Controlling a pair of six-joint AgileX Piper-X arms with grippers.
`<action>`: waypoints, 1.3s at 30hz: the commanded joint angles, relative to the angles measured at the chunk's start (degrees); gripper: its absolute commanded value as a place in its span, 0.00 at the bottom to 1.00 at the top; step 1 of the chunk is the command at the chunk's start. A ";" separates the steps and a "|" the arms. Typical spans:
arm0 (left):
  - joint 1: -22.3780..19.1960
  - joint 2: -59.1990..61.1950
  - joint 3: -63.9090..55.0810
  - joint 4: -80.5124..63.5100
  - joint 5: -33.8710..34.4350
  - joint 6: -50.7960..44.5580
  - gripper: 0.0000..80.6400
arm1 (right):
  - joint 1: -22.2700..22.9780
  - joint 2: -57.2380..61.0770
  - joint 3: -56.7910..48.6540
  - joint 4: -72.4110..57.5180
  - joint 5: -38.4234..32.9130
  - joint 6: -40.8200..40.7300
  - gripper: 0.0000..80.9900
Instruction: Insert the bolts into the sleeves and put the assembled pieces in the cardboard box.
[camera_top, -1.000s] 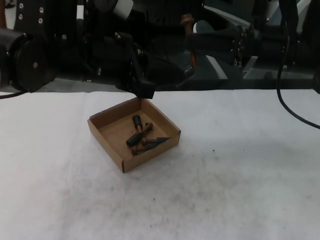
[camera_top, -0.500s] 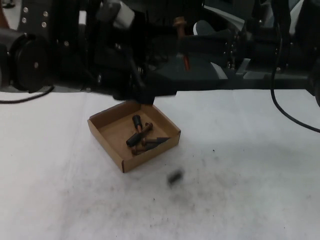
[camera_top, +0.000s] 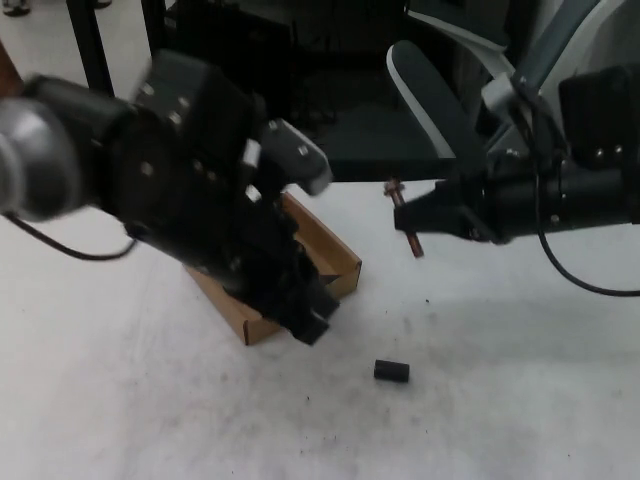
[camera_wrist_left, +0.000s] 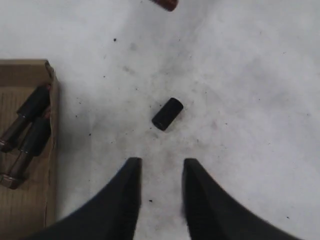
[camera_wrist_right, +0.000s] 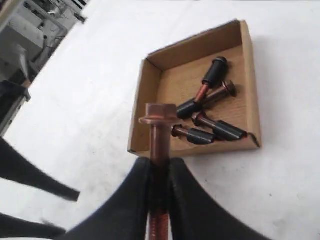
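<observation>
Our left pincer (camera_wrist_left: 160, 169) open by the sleeve (camera_wrist_left: 167, 114) near the box (camera_wrist_left: 53, 150), our right pincer (camera_wrist_right: 159, 164) tight on a bolt (camera_wrist_right: 158, 125).

My L arm (camera_top: 170, 170) sits on the left in the high view. Its bulky wrist is tilted fwd and down, w/ the L pincer (camera_top: 315, 322) at the low end, tips pointing down. Its two fingers (camera_wrist_left: 131, 200) stand apart w/ a clear gap btwn them, nothing held. My R arm (camera_top: 560, 195) is on the right, stretched approx level, wrist in line w/ the forearm. The R pincer (camera_top: 412, 214) is at its far end. Its fingers (camera_wrist_right: 190, 200) are pressed tight on the shank of a bolt (camera_wrist_right: 158, 119), head sticking out past the tips.
</observation>
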 joint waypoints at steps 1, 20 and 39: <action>-0.60 1.45 -0.35 -1.06 -0.72 -1.92 0.55 | -0.34 -0.26 -0.20 3.90 7.31 -1.07 0.00; -8.44 9.03 -2.86 -6.38 -11.17 20.93 0.55 | -0.34 -0.26 -0.20 27.52 21.26 -6.45 0.00; -9.44 14.24 -6.31 -5.43 -8.38 30.24 0.55 | -0.34 -0.12 -0.20 33.85 20.70 -12.62 0.00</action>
